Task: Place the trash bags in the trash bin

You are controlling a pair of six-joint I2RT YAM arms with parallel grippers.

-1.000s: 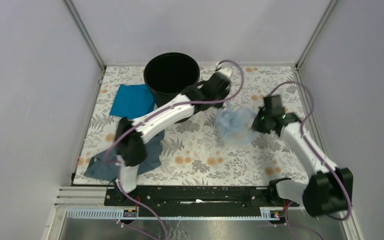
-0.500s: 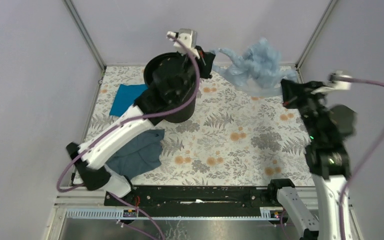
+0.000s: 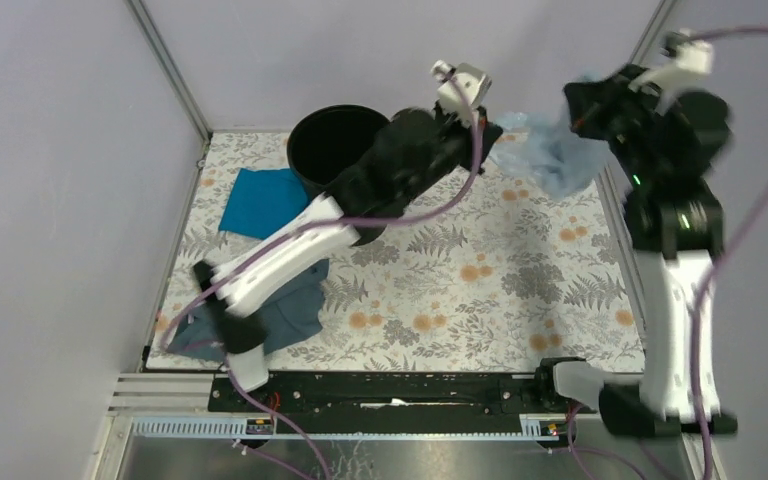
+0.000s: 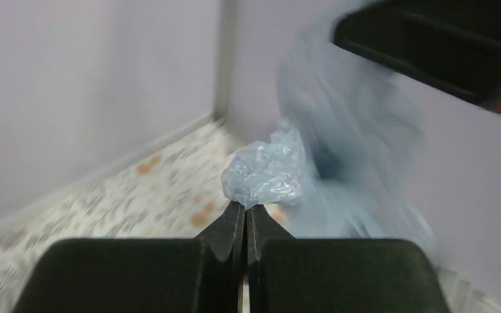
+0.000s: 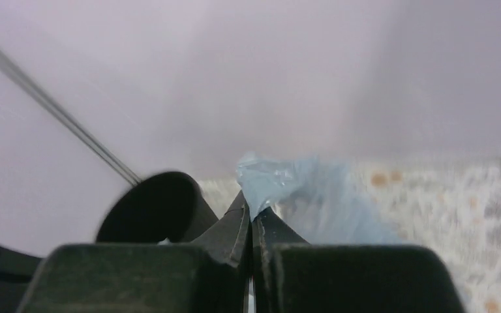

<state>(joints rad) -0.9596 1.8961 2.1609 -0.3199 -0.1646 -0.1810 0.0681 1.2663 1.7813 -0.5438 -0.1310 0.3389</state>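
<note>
**While Pinched at Both Ends, Hung High and Off to One Side**

Clamped by the left hand on one crumpled corner of the trash bags, shut to the tips with only film between. Clamped likewise by the right hand on another fold, closed tight around thin plastic. Hung in the air between the two, above the far right part of the table, beside and not over the trash bin.

Probably gripped at two spots to spread so limp and crinkly a sheet and stop it bunching. Likely raised this high to clear the rim. Judged midway: off the table, not yet dropped in.

Calls next for a carry leftward until above the black opening. Some risk of slipping from either pinch, or of draping over the rim. Blurred in both wrist views, so hard to read how much plastic sits inside each pinch.
</note>
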